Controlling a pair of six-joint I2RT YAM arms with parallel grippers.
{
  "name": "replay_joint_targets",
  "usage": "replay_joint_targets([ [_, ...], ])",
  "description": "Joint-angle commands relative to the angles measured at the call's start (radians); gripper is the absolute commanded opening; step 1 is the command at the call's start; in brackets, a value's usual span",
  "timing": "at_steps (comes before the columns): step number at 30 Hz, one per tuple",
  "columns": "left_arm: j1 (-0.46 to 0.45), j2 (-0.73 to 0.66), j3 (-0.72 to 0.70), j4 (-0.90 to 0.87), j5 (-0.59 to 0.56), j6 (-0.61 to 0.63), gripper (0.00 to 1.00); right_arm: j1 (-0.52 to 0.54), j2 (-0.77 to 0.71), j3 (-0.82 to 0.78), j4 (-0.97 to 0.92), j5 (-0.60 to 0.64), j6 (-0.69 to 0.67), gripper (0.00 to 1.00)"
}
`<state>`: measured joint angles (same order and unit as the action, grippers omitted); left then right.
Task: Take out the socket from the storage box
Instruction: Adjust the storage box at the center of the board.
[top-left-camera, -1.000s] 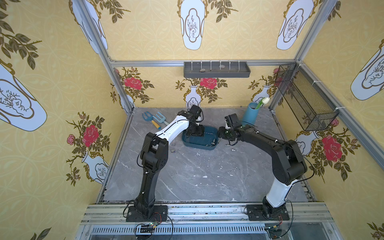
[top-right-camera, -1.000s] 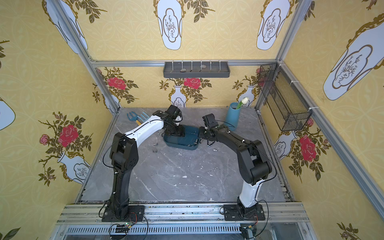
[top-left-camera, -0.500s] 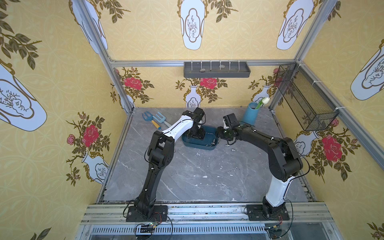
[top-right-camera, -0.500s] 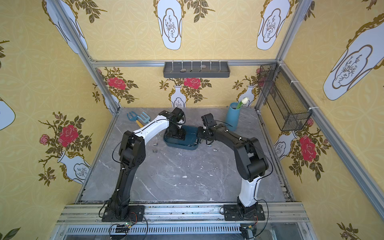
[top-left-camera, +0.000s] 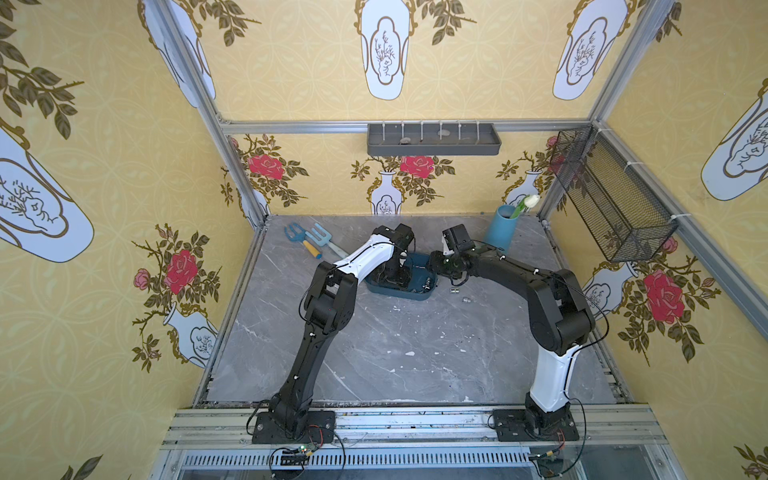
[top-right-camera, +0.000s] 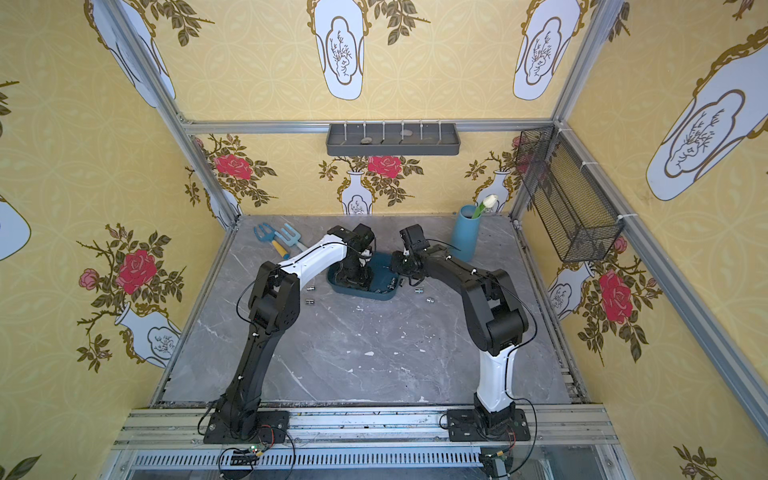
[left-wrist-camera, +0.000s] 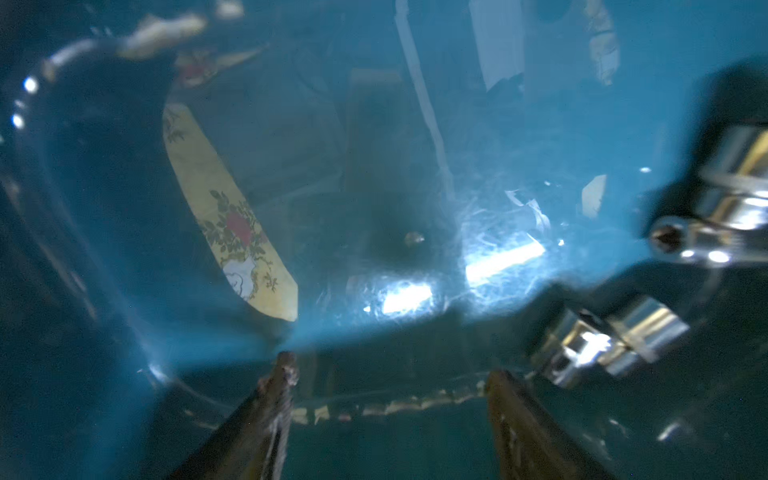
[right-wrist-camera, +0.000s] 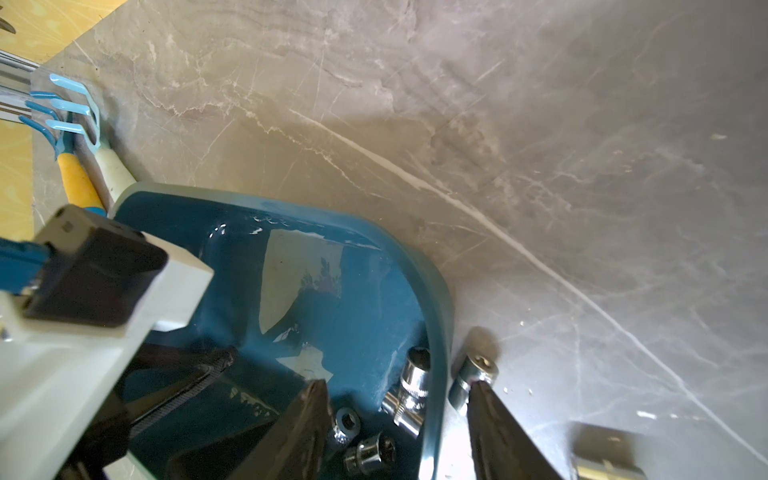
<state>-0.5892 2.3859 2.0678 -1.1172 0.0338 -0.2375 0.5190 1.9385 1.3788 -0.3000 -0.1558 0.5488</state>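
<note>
The teal storage box lies mid-table toward the back. My left gripper is down inside it, open, with only bare floor between its fingers. Several chrome sockets lie off to one side of it. My right gripper is open and straddles the box's right end wall. One finger is inside near three sockets. The other finger is outside, next to a socket on the table.
Loose sockets lie on the marble right of the box and left of it. Two blue garden forks lie at the back left. A blue vase stands at the back right. The walls carry a grey tray and a mesh basket.
The left arm's elbow has swung a little to the right while its gripper has come down into the box. The right arm has hardly moved.
</note>
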Motion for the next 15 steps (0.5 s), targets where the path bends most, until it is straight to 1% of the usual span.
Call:
replay_joint_targets([
  [1,0.0,0.0,-0.017,-0.014,-0.008,-0.011,0.77,0.008,0.015,0.015,0.001,-0.018,-0.006,0.59],
  [4,0.001,-0.033,-0.049,0.016,-0.009,-0.023,0.76,0.018,0.024,0.019,-0.01,-0.019,-0.01,0.57],
  [8,0.003,-0.096,-0.098,0.07,-0.011,-0.042,0.76,0.025,0.04,0.023,-0.032,-0.019,-0.004,0.51],
  [11,0.006,-0.14,-0.134,0.106,-0.01,-0.059,0.76,0.027,0.046,0.023,-0.047,-0.015,0.001,0.4],
  [15,0.011,-0.182,-0.174,0.14,-0.011,-0.066,0.75,0.029,0.053,0.041,-0.084,-0.02,0.007,0.21],
])
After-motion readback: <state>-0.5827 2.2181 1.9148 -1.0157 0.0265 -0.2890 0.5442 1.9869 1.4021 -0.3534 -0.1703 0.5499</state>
